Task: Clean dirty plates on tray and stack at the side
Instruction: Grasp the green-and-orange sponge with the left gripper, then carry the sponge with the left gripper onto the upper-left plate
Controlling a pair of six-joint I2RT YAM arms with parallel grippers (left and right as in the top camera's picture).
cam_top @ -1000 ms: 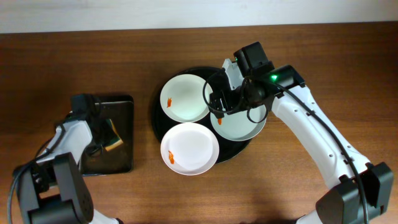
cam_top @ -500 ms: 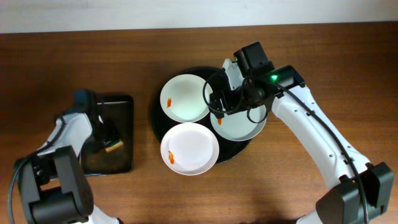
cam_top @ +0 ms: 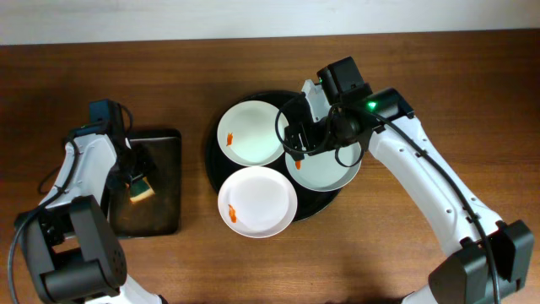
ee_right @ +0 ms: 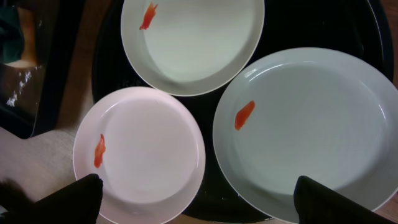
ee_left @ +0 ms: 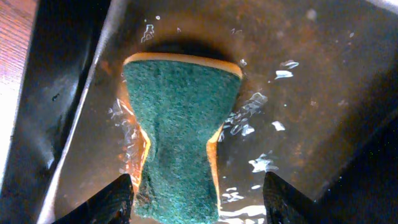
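Observation:
Three white plates lie on the round black tray (cam_top: pixel 213 160), each with an orange smear: one at the back left (cam_top: pixel 251 133), one at the front (cam_top: pixel 257 201), one on the right (cam_top: pixel 329 169) partly under my right arm. My right gripper (cam_top: pixel 305 139) hovers open above them. In the right wrist view its fingertips straddle the front plate (ee_right: pixel 140 155) and the right plate (ee_right: pixel 311 124), touching neither, with the gripper (ee_right: pixel 198 186) empty. My left gripper (ee_left: pixel 198 186) stands open around a green-topped sponge (ee_left: pixel 180 124), which lies pinched at the waist, the left finger close beside it, the right finger apart.
The sponge (cam_top: pixel 140 189) rests on a small wet rectangular black tray (cam_top: pixel 160 211) at the left of the wooden table (cam_top: pixel 380 253). Water beads shine on that tray (ee_left: pixel 323 93). The round tray's rim (ee_right: pixel 115 68) shows around the plates.
My left jaws have opened off the sponge, and the left arm has moved up and back, the sponge ending up further left on the rectangular tray. The right arm has stayed still.

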